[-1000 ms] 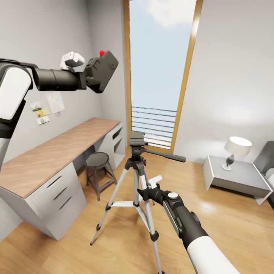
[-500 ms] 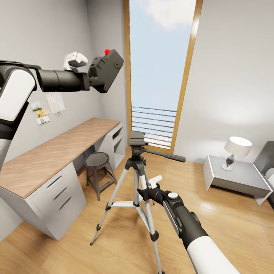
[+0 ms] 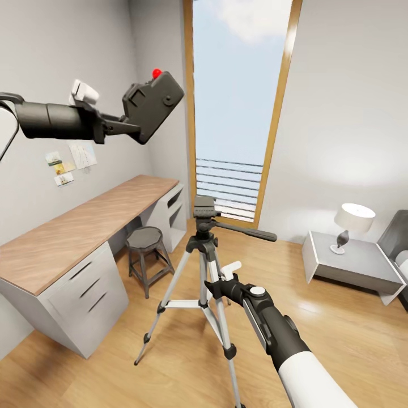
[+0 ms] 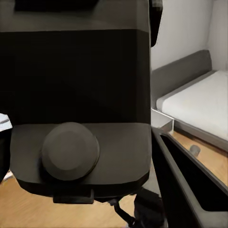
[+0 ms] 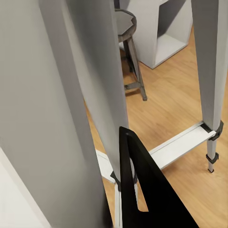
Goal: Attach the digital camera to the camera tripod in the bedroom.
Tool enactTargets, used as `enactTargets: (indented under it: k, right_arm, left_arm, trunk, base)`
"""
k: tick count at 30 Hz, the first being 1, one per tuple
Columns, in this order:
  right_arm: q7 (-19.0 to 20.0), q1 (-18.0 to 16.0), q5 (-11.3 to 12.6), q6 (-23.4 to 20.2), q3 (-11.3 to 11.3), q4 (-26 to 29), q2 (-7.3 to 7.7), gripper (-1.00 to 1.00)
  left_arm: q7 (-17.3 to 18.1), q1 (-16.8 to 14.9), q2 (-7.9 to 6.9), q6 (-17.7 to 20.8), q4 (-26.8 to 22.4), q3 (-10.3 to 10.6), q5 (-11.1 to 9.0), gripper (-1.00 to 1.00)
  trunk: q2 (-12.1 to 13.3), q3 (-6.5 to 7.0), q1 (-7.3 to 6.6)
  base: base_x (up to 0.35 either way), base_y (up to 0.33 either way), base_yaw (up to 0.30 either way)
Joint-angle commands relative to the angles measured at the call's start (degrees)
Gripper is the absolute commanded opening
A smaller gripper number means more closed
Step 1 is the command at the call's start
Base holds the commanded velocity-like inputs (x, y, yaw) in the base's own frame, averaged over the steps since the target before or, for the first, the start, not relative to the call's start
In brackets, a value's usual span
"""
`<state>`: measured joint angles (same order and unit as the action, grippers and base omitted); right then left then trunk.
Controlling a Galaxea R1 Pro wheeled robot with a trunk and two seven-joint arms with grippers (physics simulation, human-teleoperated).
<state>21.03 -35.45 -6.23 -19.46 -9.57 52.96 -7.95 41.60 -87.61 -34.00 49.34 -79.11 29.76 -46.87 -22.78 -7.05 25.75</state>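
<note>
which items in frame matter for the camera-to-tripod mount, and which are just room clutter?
Job:
- small black digital camera with red button, held high in the left gripper
- silver-legged camera tripod with dark grey head
- right gripper, down by the tripod legs

Just there:
- short grey metal stool
- wood-topped white desk
- white table lamp on a grey bedside table
- paper notes on the wall

Black digital camera (image 3: 152, 105) aloft; camera tripod (image 3: 204, 266) upright.

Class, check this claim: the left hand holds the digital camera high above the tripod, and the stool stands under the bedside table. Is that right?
Not quite. The stool stands under the desk, as the head view shows. The left hand does hold the digital camera high above the tripod.
</note>
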Motion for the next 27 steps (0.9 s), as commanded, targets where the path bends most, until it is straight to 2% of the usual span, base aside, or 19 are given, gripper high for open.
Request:
enactTargets:
  k: [1, 7, 13, 18, 22, 25, 26, 27]
  right_arm:
    - [0.3, -0.1, -0.4, -0.2, 0.1, 0.1, -0.04, -1.00]
    - [0.3, -0.1, -0.4, -0.2, 0.1, 0.1, -0.05, -1.00]
    - [0.3, -0.1, -0.4, -0.2, 0.2, 0.1, -0.05, -1.00]
    - [0.3, -0.1, -0.4, -0.2, 0.2, 0.1, -0.05, -1.00]
    - [0.3, -0.1, -0.3, -0.2, 0.2, 0.1, -0.05, -1.00]
    - [0.3, -0.1, -0.3, -0.2, 0.2, 0.1, -0.01, -1.00]
    - [0.3, -0.1, -0.3, -0.2, 0.2, 0.1, 0.01, -1.00]
    - [0.3, -0.1, -0.3, -0.2, 0.2, 0.1, 0.02, -1.00]
  left_arm:
    - [0.2, -0.1, -0.15, -0.4, -0.1, 0.0, 0.1, -1.00]
    - [-0.2, -0.1, -0.25, -4.7, 0.0, 0.0, 0.8, -1.00]
    - [-0.4, -0.1, -0.07, -11.9, 1.6, 0.1, 1.9, -1.00]
    - [-0.4, -0.1, 0.23, -14.5, 3.3, 0.5, 2.4, -1.00]
    - [0.1, -0.1, 0.52, -14.9, 3.8, 0.7, 2.4, -1.00]
    - [5.2, -0.1, 0.46, -14.8, 5.2, 0.9, 2.5, -1.00]
    - [8.9, -0.1, 0.48, -14.6, 6.7, 0.9, 2.8, -1.00]
    - [10.7, -0.1, 0.49, -14.5, 7.6, 0.9, 3.1, -1.00]
  trunk:
    - [-0.1, -0.13, 0.04]
    - [-0.1, -0.13, 0.04]
    - [-0.1, -0.13, 0.04]
    - [-0.1, -0.13, 0.04]
    - [-0.1, -0.13, 0.04]
    - [-0.1, -0.13, 0.04]
    - [-0.1, -0.13, 0.04]
    - [-0.1, -0.13, 0.04]
  base:
    - [0.000, 0.000, 0.000]
    - [0.000, 0.000, 0.000]
    - [0.000, 0.000, 0.000]
    - [0.000, 0.000, 0.000]
    - [0.000, 0.000, 0.000]
    - [0.000, 0.000, 0.000]
    - [0.000, 0.000, 0.000]
    - [0.000, 0.000, 0.000]
